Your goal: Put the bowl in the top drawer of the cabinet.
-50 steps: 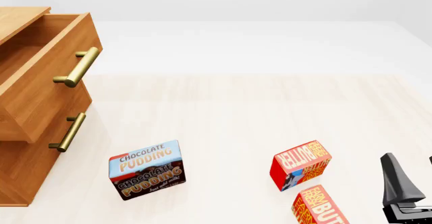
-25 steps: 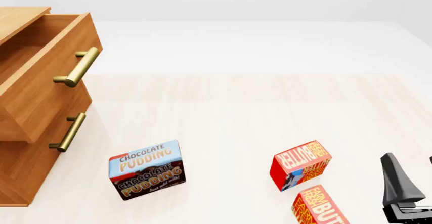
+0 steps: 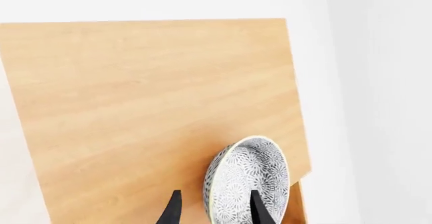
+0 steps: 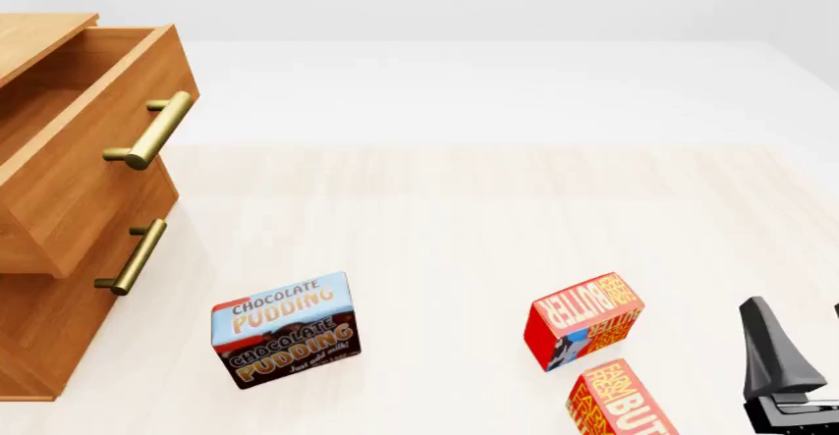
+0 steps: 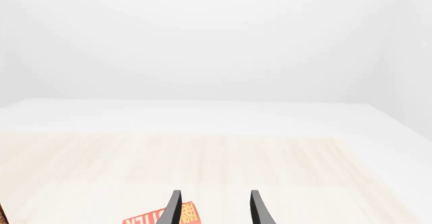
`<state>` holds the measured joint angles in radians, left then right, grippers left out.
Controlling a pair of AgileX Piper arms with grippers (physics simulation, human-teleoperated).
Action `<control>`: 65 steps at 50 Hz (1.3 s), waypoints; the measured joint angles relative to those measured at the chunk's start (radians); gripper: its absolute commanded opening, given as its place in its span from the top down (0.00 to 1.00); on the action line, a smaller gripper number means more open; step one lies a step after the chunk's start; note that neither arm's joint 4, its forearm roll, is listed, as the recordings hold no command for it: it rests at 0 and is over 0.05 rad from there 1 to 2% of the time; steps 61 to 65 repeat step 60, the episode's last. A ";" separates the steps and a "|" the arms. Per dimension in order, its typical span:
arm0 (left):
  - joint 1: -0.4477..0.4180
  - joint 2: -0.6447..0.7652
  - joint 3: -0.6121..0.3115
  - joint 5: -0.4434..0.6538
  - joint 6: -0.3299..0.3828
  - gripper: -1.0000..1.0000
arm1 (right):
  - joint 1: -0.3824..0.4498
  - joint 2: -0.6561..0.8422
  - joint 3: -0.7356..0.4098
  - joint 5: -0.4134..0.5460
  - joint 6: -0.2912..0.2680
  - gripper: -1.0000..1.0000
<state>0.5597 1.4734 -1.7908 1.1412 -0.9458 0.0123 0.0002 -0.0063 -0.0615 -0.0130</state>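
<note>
Bowl over the open top drawer

Left end effector [image 3: 214,209] is open, fingers either side of the rim of the bowl [image 3: 248,182] — likely rigid, slick, breakable; right end effector [image 5: 213,208] spread.

The right gripper [image 5: 212,209] shows only its two dark fingertips [image 5: 174,209], which stand apart w/ a clear gap between them and nothing in it. Beyond the tips lies the pale wood table [image 5: 223,163], w/ a white surface and a white wall behind it. A red butter box [image 5: 161,217] w/ orange letters lies on the table just beside one fingertip, partly cut by the picture edge. Far from the gripper, at the picture's corner, a small brown sliver shows; too small to tell what it is.
</note>
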 measured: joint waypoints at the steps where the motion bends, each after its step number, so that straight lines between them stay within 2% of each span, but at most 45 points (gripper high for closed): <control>1: -0.001 -0.002 0.000 0.000 -0.001 0.00 | 0.000 0.000 0.000 0.000 0.000 0.00; 17: -0.044 -0.060 -0.011 0.006 -0.025 0.00 | 0.002 0.000 0.000 -0.001 0.000 0.00; 34: -0.212 -0.238 0.135 -0.036 -0.128 0.00 | 0.008 0.000 0.000 -0.004 0.001 0.00; 58: -0.407 -0.437 0.300 -0.050 -0.228 0.00 | 0.011 0.000 0.000 -0.009 0.004 0.00; 65: -0.422 -0.453 0.315 -0.051 -0.236 0.00 | 0.011 0.000 0.000 -0.010 0.004 0.00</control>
